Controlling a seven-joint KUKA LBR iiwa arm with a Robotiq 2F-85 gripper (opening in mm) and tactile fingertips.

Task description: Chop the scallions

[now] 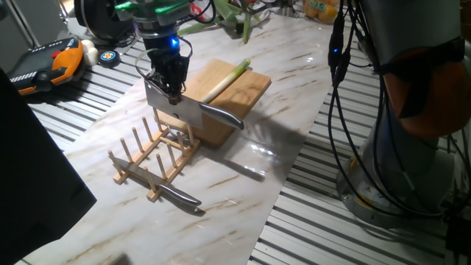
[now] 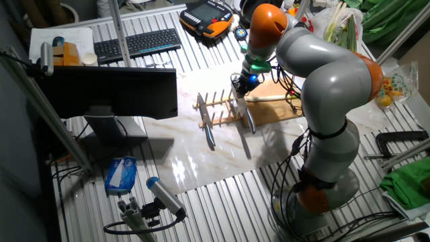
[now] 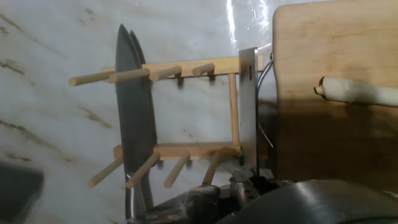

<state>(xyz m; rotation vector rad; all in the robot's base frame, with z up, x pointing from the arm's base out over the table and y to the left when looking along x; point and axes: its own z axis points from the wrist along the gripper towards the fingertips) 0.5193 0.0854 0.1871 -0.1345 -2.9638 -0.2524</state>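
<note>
The scallion (image 1: 227, 77) is a slim white-to-light-green stalk lying whole on the wooden cutting board (image 1: 246, 96). It also shows in the other fixed view (image 2: 272, 98) and in the hand view (image 3: 360, 92). My gripper (image 1: 168, 87) is shut on a cleaver (image 1: 184, 110) with a shiny metal handle. It holds the cleaver over the near-left corner of the board, just above one end of the wooden peg rack (image 1: 154, 158). In the hand view the cleaver (image 3: 249, 106) is seen edge-on, left of the board (image 3: 323, 50) and apart from the scallion.
A second, slimmer knife (image 1: 180, 195) lies in the rack (image 3: 174, 149), and shows in the hand view (image 3: 134, 112). A bundle of leafy green stalks (image 1: 235, 18) lies at the table's far end. A teach pendant (image 1: 44, 62), a keyboard (image 2: 138, 44) and a monitor (image 2: 111, 91) stand off the marble sheet.
</note>
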